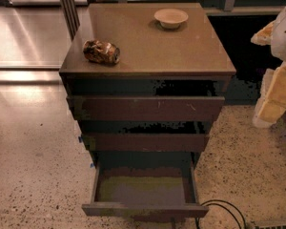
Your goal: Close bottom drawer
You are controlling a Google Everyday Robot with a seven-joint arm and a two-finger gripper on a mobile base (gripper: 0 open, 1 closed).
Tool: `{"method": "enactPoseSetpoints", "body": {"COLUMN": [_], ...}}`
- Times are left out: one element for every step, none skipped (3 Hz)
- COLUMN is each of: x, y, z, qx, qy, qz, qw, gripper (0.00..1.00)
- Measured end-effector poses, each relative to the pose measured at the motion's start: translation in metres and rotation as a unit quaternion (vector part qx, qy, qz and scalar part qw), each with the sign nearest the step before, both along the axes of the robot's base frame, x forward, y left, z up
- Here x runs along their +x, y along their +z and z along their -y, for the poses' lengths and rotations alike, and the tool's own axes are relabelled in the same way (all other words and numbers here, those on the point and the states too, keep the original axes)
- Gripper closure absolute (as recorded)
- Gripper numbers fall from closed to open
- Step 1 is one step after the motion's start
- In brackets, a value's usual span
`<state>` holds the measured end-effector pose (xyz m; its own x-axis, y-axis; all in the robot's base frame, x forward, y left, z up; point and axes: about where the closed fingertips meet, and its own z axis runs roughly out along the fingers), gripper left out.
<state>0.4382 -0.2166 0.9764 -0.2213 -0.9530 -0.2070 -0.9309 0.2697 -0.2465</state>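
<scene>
- Task not yet done: the bottom drawer [143,191] is standing pulled well out of the cabinet [148,46], its greenish-grey floor showing (the two wider drawers above are sitting nearly in).
- The gripper [278,92] is hanging at the right edge of view, clear of the cabinet; it is open.
- The drawer front is lying below and left of the gripper, well apart; the whole inward push is remaining.

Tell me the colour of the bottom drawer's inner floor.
Greenish-grey, in the camera view of the bottom drawer; the gripper hangs at the right edge.
</scene>
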Motion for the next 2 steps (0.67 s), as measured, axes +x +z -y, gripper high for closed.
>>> {"method": "enactPoseSetpoints", "body": {"x": [0.000,-0.004], "y": [0.000,-0.011], "z": [0.000,-0.001], "qx": [0.000,0.010], "qy": [0.000,0.000], "qz": [0.000,-0.005], "qw": [1.0000,0.9999], "gripper": [0.00,0.00]}}
